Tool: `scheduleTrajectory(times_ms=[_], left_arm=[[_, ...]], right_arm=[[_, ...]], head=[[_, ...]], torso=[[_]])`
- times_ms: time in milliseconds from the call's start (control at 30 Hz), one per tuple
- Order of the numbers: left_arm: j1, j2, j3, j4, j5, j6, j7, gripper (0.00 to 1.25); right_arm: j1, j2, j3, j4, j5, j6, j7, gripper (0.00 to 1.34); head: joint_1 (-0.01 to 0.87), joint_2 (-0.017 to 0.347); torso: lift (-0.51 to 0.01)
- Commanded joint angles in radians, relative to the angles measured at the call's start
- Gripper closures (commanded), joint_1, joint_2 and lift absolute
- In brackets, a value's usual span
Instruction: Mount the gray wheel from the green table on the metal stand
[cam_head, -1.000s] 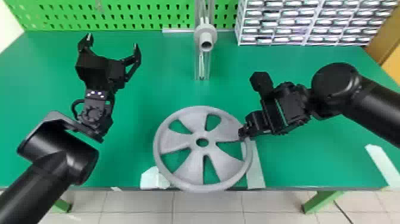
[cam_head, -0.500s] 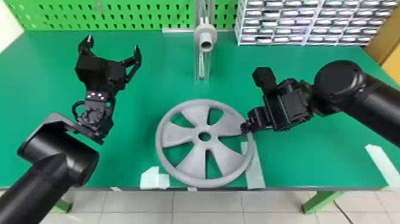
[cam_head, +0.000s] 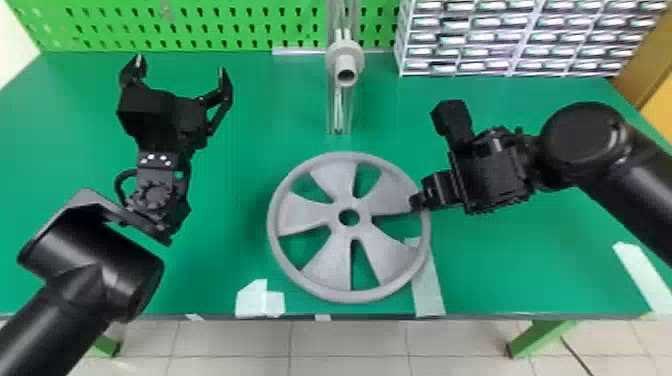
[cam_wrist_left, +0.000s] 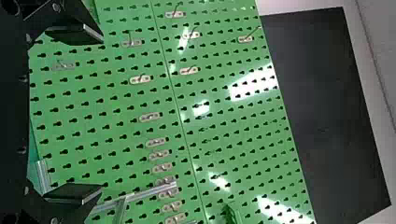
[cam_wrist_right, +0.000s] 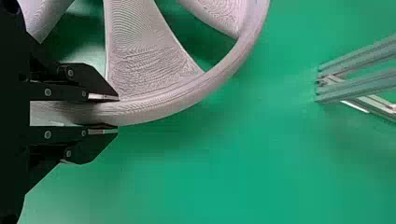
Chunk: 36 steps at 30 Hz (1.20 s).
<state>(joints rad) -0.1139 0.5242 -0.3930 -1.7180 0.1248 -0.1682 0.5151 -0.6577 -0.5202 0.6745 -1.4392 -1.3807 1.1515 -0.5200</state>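
My right gripper (cam_head: 419, 201) is at the right side of the gray wheel (cam_head: 320, 270). In the right wrist view, the right gripper (cam_wrist_right: 116, 113) is shut on the rim of the wheel (cam_wrist_right: 187, 93). The five-spoked wheel has a round center hole and lies near the front of the green table. Behind it stands the metal stand (cam_head: 336, 112) with a gray hub and tube (cam_head: 346, 65) facing forward. Over the table's left side, my left gripper (cam_head: 177, 67) is open with nothing between its fingers; the left wrist view shows this left gripper (cam_wrist_left: 100, 114) facing the pegboard.
A green pegboard (cam_head: 240, 25) runs along the back of the green table (cam_head: 240, 165). A rack of small drawers (cam_head: 515, 37) stands at the back right. White tape pieces (cam_head: 260, 300) stick near the front edge, with a strip (cam_head: 430, 295) partly under the wheel.
The wheel has shifted slightly right and its tilt has changed, with its far rim now higher in the head view than a second ago. The right gripper moved slightly right with it. The left arm stayed still.
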Motion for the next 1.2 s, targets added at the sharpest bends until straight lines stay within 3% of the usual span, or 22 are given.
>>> scheduleTrajectory(times_ms=[0, 467, 700, 800, 1167], left_arm=[[0.022, 0.000, 0.008, -0.040, 0.001, 0.027, 0.017, 0.16], [0.129, 0.000, 0.019, -0.120, 0.022, 0.032, 0.129, 0.16], [0.143, 0.000, 0.020, -0.121, 0.052, 0.032, 0.152, 0.16], [0.135, -0.001, 0.019, -0.117, 0.053, 0.032, 0.152, 0.16], [0.097, -0.012, -0.007, -0.089, 0.053, 0.032, 0.152, 0.16]], right_arm=[[0.043, 0.023, -0.072, -0.029, 0.051, 0.019, 0.000, 1.05], [0.155, 0.109, -0.266, -0.155, 0.247, 0.059, 0.000, 1.05], [0.219, 0.187, -0.391, -0.222, 0.361, 0.068, 0.000, 1.05], [0.236, 0.216, -0.415, -0.236, 0.391, 0.068, 0.000, 1.05], [0.267, 0.282, -0.451, -0.263, 0.474, 0.063, 0.006, 1.05]], head=[[0.867, 0.052], [0.867, 0.052], [0.867, 0.052], [0.867, 0.052], [0.867, 0.052]], torso=[[-0.100], [-0.100], [-0.100], [-0.100], [-0.100]])
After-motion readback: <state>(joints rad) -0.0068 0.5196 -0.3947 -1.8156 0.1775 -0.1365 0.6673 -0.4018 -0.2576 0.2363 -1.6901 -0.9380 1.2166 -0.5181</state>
